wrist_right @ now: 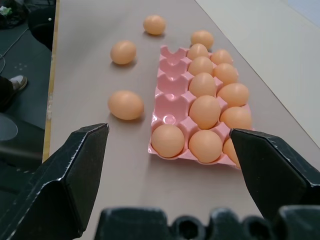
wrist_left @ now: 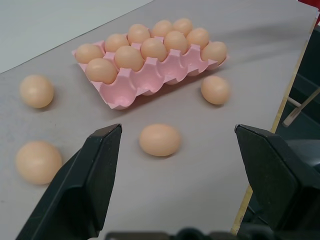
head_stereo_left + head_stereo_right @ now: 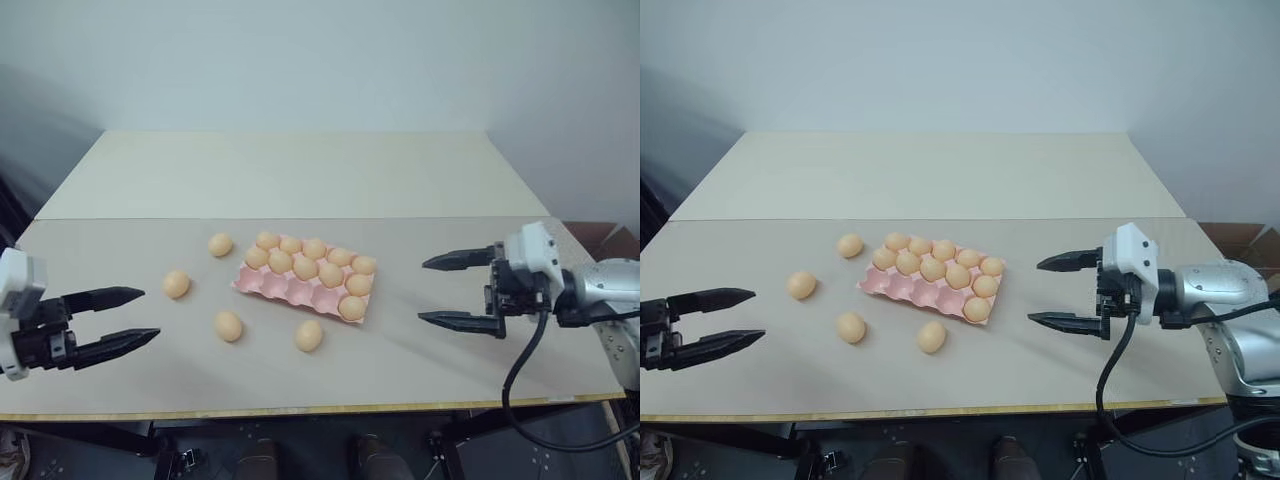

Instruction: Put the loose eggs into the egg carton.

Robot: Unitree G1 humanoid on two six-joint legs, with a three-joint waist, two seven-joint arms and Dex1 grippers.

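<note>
Nearest, both grippers hover over the worktop (image 3: 420,390) with fingers spread and empty: left gripper (image 3: 128,318) at the left edge, right gripper (image 3: 462,290) right of the carton (image 3: 262,285), flanking the work for either to reach. Four loose eggs (image 3: 309,335) lie near the carton's front and left. Its near row has four empty cups, probably meant for them.

Table (image 3: 420,350), beige top: pink egg carton (image 3: 290,290) at centre; four loose eggs (image 3: 228,325) lie left and front of carton.
</note>
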